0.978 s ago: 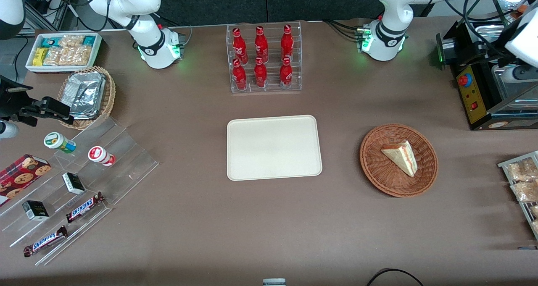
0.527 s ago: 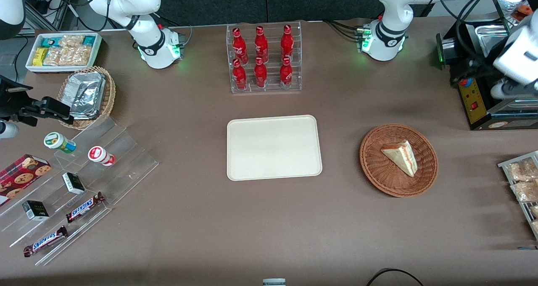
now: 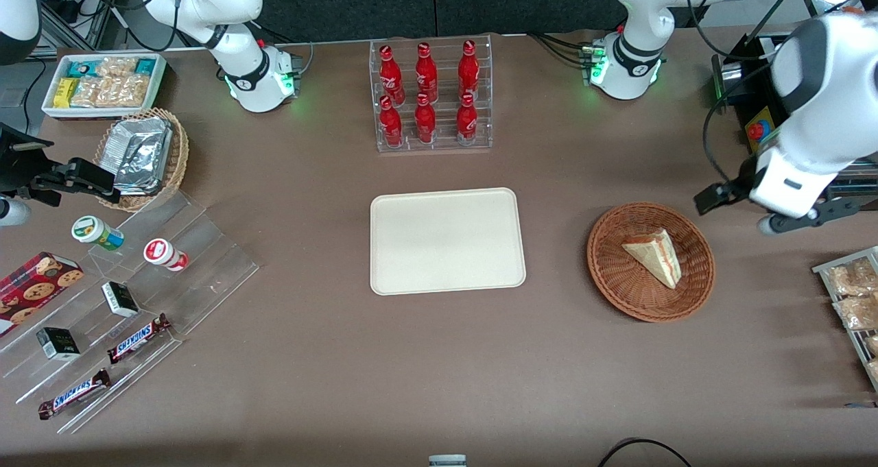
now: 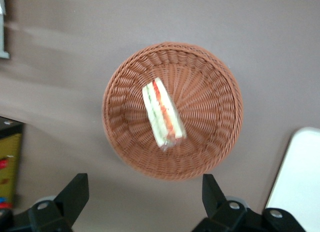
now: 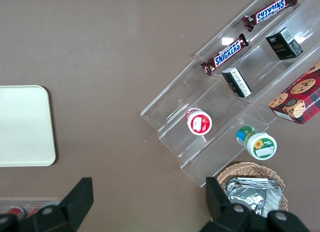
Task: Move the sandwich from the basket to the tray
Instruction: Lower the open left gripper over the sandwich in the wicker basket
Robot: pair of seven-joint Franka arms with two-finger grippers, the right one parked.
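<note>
Sandwich lies on its side in the round brown basket, well apart from the cream tray on the bench. Above the basket's edge hangs the tool, released, fingers spread wide, holding nothing.

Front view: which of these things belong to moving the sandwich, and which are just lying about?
Job: sandwich, lying in the brown basket; empty tray beside it; left end effector, open, hanging above the table near the basket.

Lying about: red bottles, foil packets, chocolate bars, cookie box, snack bin.
</note>
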